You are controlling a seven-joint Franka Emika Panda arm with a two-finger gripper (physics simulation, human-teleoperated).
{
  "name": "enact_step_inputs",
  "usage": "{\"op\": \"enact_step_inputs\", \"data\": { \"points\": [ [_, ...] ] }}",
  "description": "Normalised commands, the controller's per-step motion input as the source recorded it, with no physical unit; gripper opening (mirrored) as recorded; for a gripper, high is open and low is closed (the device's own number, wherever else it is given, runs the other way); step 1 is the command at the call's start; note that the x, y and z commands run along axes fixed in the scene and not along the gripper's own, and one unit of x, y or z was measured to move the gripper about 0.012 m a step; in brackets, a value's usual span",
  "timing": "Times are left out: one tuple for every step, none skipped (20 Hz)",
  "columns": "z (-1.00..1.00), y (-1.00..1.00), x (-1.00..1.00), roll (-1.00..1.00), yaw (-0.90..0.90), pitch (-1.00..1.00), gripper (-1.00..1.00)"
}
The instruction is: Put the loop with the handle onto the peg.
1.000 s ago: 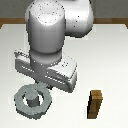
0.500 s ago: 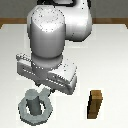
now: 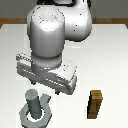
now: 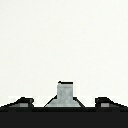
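we find the loop with the handle (image 3: 35,116) around the peg (image 3: 34,103), lower left of the exterior view, on the table (image 3: 112,60). gripper (image 3: 46,86) state: open.

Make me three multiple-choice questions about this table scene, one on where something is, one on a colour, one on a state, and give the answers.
1. Where is the loop with the handle?
A. around the peg
B. on top of the brown block
C. lifted in the air

2. What colour is the peg?
A. brown
B. dark grey
C. white

3. How does the brown block stand?
A. tipped flat
B. leaning on the peg
C. upright, apart from the peg

Answers: 1 A, the peg rises through its hole. 2 B, it is dark grey. 3 C, it stands alone toward the exterior view's right.
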Motion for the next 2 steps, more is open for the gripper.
{"op": "enact_step_inputs", "data": {
  "points": [
    [0.0, 0.0, 0.0, 0.0, 0.0, 0.0, 1.0],
    [0.0, 0.0, 0.0, 0.0, 0.0, 0.0, 1.0]
  ]
}}
